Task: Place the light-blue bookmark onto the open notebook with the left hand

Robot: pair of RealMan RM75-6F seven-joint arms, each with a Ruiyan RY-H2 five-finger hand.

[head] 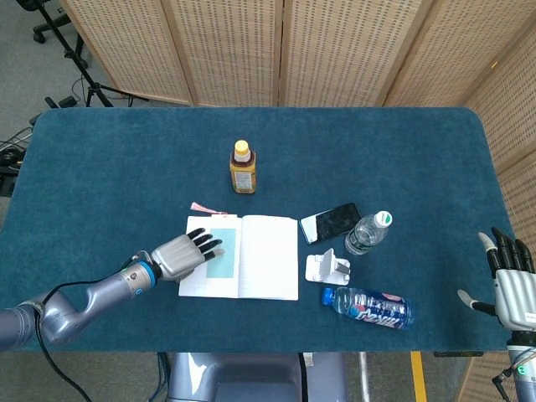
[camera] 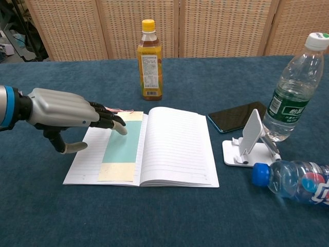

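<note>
The open notebook (head: pixel 268 268) (camera: pixel 175 146) lies flat at the table's front middle. The light-blue bookmark (head: pixel 221 258) (camera: pixel 121 148) rests lengthwise on its left page, and its pink tassel (head: pixel 201 207) trails off the top edge. My left hand (head: pixel 184 254) (camera: pixel 67 110) hovers at the notebook's left edge, fingers stretched over the bookmark's upper end and holding nothing. Whether the fingertips touch the bookmark is unclear. My right hand (head: pixel 509 285) stays at the table's right front edge, fingers spread and empty.
An orange tea bottle (head: pixel 242 167) (camera: pixel 149 59) stands behind the notebook. To its right are a black phone (head: pixel 331 221) (camera: pixel 237 116), a white phone stand (head: pixel 327 266) (camera: pixel 249 141), an upright water bottle (head: pixel 367 233) (camera: pixel 293 87) and a lying bottle (head: pixel 365 306) (camera: pixel 293 182).
</note>
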